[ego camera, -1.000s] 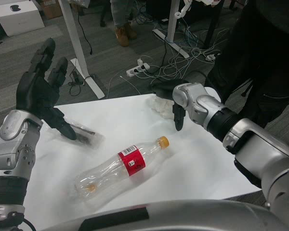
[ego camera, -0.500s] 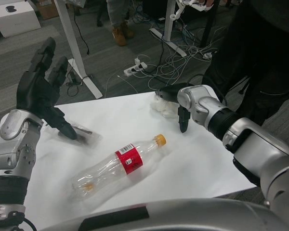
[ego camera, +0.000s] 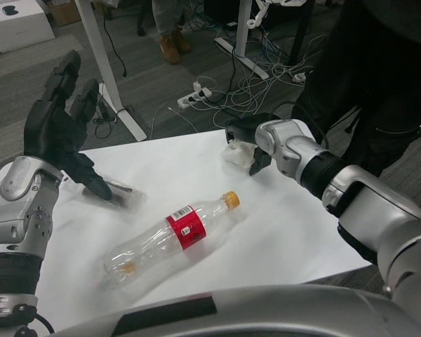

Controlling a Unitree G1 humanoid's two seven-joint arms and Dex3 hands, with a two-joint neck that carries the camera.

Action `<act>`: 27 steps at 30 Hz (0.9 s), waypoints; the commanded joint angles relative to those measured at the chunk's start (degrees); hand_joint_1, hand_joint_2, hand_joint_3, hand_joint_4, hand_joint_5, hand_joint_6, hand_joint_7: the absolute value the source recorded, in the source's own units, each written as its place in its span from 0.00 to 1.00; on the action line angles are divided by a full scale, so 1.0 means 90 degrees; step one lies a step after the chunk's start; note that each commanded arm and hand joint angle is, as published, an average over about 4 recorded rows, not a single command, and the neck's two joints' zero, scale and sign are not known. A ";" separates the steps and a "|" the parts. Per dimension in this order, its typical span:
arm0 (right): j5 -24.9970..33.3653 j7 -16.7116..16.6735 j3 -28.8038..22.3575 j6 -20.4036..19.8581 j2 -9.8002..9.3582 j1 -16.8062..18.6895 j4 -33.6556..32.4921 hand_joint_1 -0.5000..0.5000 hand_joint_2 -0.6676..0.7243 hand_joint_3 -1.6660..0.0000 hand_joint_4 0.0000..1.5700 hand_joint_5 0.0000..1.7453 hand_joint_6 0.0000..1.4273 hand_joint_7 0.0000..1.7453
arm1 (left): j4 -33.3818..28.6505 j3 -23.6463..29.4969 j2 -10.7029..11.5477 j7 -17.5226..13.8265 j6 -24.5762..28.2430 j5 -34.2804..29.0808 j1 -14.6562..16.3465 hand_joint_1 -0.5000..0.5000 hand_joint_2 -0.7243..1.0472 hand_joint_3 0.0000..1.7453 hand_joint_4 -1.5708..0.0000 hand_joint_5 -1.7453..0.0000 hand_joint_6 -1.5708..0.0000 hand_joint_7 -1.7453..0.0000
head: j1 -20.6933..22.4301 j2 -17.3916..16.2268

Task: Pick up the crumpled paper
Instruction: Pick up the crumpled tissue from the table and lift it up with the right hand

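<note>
The crumpled paper (ego camera: 237, 152), white, lies on the white table (ego camera: 295, 232) near its far edge, right of centre. The right hand (ego camera: 248, 137) sits directly over and against it: fingers reach across the paper's far side, and another digit points down at its right edge. Contact appears likely, but whether the paper is actually gripped cannot be told; the wad rests on the tabletop.

The left hand (ego camera: 58, 130) is raised over the far left part of the table, fingers spread wide and pointing up, holding nothing. One digit extends down toward a clear plastic wrapper (ego camera: 121, 194) lying flat just beside it; contact between them cannot be confirmed.

A clear plastic bottle (ego camera: 174, 235) with a red label and orange cap lies on its side near the table's centre, cap toward the far right, well apart from the paper.

Beyond the table: grey floor, a power strip (ego camera: 194, 96) with tangled cables, white desk legs, and a person's boots (ego camera: 171, 48). A person in dark clothing (ego camera: 379, 77) stands at the far right.
</note>
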 commanded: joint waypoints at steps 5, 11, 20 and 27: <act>0.0397 -0.0172 -0.0724 -0.0264 -0.0006 0.0396 -0.0186 0.04 0.05 0.11 0.26 0.49 0.67 0.95 | 0.0046 0.0017 0.0019 -0.0027 -0.0037 0.0006 -0.0002 0.00 0.04 0.00 1.00 1.00 1.00 1.00 | -0.0071 -0.0042; 0.0412 -0.0250 -0.1295 -0.0635 -0.0006 0.0542 -0.0259 0.04 0.09 0.05 0.34 0.50 0.71 0.92 | 0.0046 0.0002 0.0019 -0.0027 -0.0037 -0.0003 -0.0002 0.00 0.05 0.00 1.00 1.00 1.00 1.00 | -0.0101 -0.0034; 0.1608 -0.0643 -0.2868 -0.1719 0.0099 0.1211 -0.1116 0.04 0.09 0.05 0.35 0.50 0.72 0.92 | 0.0031 0.0002 0.0019 -0.0027 -0.0037 -0.0003 -0.0002 0.00 0.05 0.00 1.00 1.00 1.00 1.00 | -0.0173 0.0087; 0.5844 -0.1666 -0.3451 -0.4165 0.0407 0.1753 -0.1677 0.04 0.09 0.05 0.39 0.56 0.79 0.92 | 0.0026 -0.0003 0.0010 -0.0027 -0.0037 -0.0008 -0.0002 0.00 0.05 0.00 1.00 1.00 1.00 1.00 | -0.0246 0.0270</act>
